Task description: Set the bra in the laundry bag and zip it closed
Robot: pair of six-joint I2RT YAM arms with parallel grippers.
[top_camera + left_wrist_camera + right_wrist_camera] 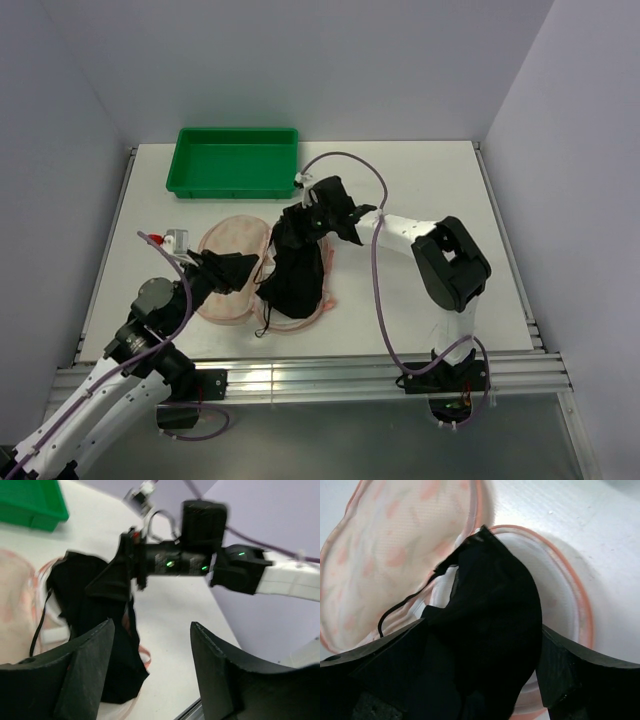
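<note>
While the bra [295, 270] lies draped in the right half of the open laundry bag [232, 235] on the desk [430, 180], your right pincer [482, 625] hangs released above it, left pincer [151, 625] spread and empty. Placing step, I judge; next, tuck fabric, fold bag shut, zip.

From above, the bra [295, 275] hides the right half of the bag [232, 238], and the left gripper [240, 268] covers part of the left half. At the right wrist, the bra's lower end runs off the bottom edge between the right gripper's [481, 625] jaws; whether it touches them is unclear. At the left wrist, the tray [35, 510] is cut off by the corner and the bag is a blur.
</note>
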